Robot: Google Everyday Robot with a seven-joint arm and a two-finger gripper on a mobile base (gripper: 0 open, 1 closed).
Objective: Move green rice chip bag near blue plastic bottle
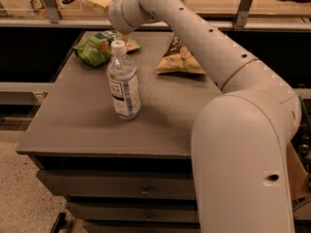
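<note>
Arm stretches across to the upper left of the frame, with the gripper [124, 36] low over the right end of the green rice chip bag [94, 48] and half hidden behind the bottle cap, so I can't tell if it's open or holding anything. The bag lies at the table's [77, 125] upper-left corner, and the blue plastic bottle [124, 84] stands upright just in front of it.

Three items sit on the one surface [82, 125]. Two are snack bags: one green rice chip bag [95, 48] at the upper left of the frame and one brown-and-yellow chip bag [180, 59] at upper centre. The third is the single blue plastic bottle [124, 84], with one white cap, left of centre. One robot arm [243, 130] fills the right side. It ends in one gripper [99, 4] at the upper left, above the green bag.
</note>
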